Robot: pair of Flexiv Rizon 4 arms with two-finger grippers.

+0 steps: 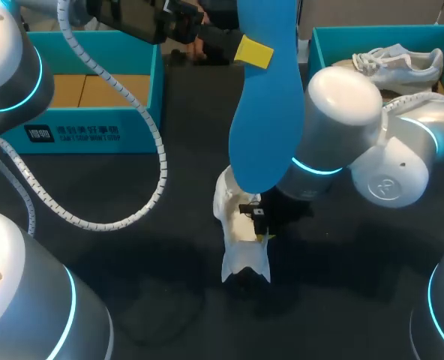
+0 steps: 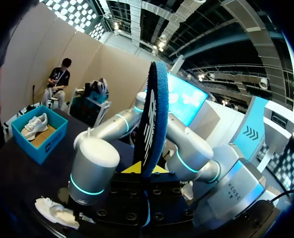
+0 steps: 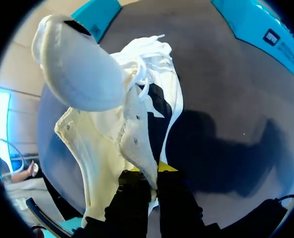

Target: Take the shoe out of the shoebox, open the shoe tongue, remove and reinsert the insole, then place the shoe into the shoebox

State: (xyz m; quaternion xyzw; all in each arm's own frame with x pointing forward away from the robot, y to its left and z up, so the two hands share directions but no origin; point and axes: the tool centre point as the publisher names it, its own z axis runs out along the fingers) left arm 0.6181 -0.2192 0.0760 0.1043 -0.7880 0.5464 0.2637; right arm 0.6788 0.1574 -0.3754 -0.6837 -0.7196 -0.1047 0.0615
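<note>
The shoe (image 1: 241, 240) lies out on the table (image 1: 132, 262), clamped by the right gripper (image 3: 154, 178), and the insole (image 1: 259, 112) is out, pinched aloft in the left gripper (image 2: 147, 168); reinserting and boxing remain.

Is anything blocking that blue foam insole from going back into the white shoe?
Nothing visible does. The blue foam insole hangs upright in the left gripper above the white lace-up shoe, which the right gripper pinches at its edge.
</note>
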